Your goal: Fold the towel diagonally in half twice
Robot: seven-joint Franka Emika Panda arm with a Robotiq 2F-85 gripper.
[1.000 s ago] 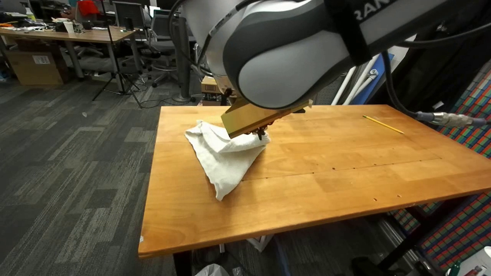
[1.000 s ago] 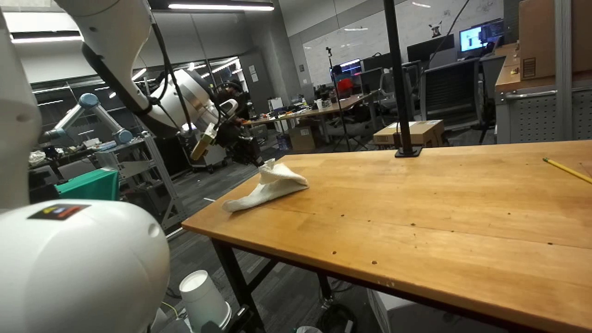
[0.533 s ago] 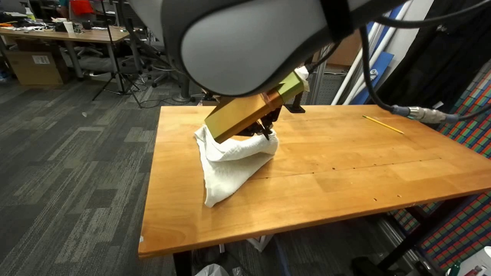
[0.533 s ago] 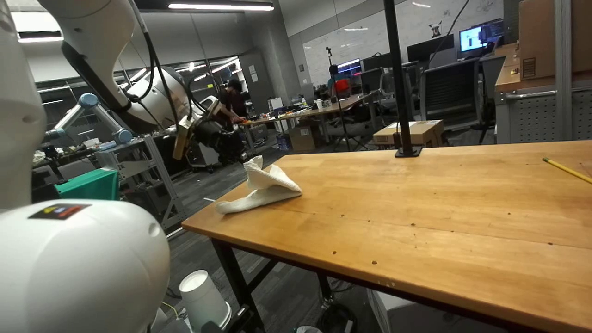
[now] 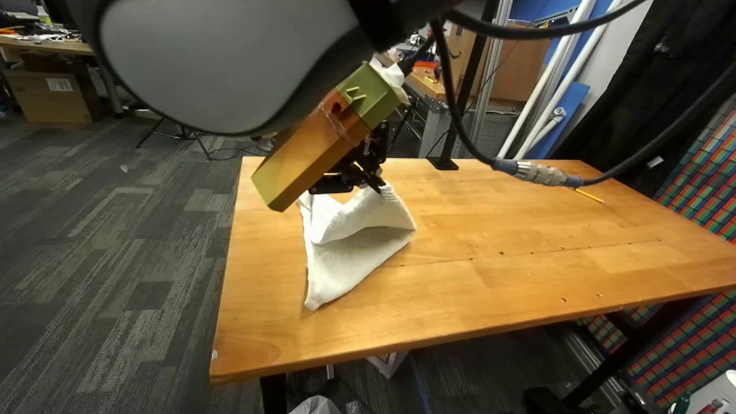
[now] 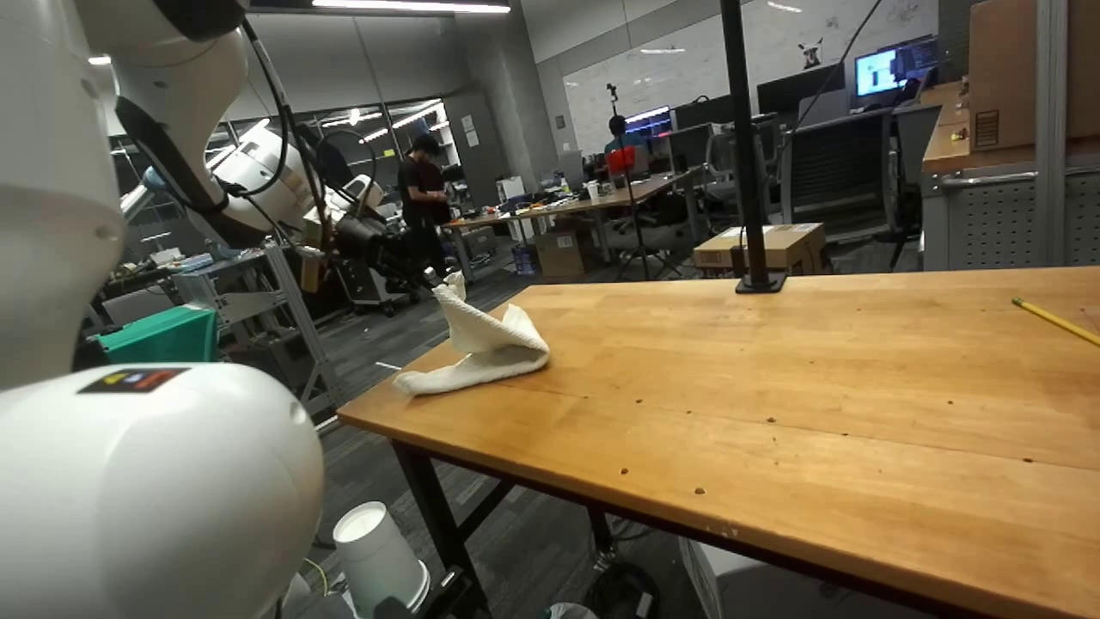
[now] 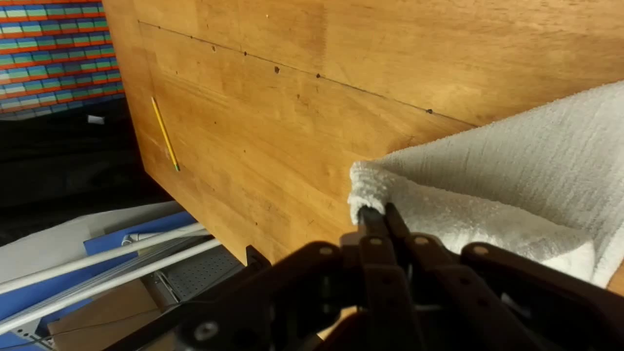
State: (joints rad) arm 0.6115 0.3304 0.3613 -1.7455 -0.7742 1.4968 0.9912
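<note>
The white towel [image 5: 345,267] lies near one end of the wooden table [image 5: 489,293], partly folded over, with a pointed corner on the tabletop. It shows in both exterior views, also here [image 6: 494,348], and in the wrist view [image 7: 531,151]. My gripper [image 5: 376,187] is shut on an edge of the towel and holds it raised above the table, so a loop of cloth stands up. In an exterior view the gripper [image 6: 436,279] is tilted at the lifted edge. In the wrist view the fingertips [image 7: 381,212] are close together with cloth between them.
A yellow pencil [image 6: 1059,323] lies at the far end of the table, also in the wrist view [image 7: 165,134]. A black pole [image 6: 756,215] stands on the table's edge. The arm's cable [image 5: 535,172] hangs over the table. A white bucket [image 6: 378,550] stands below.
My gripper has moved left and up in both exterior views, lifting the held towel edge higher. The folded loop stands taller, and the towel has slid a little on the table.
</note>
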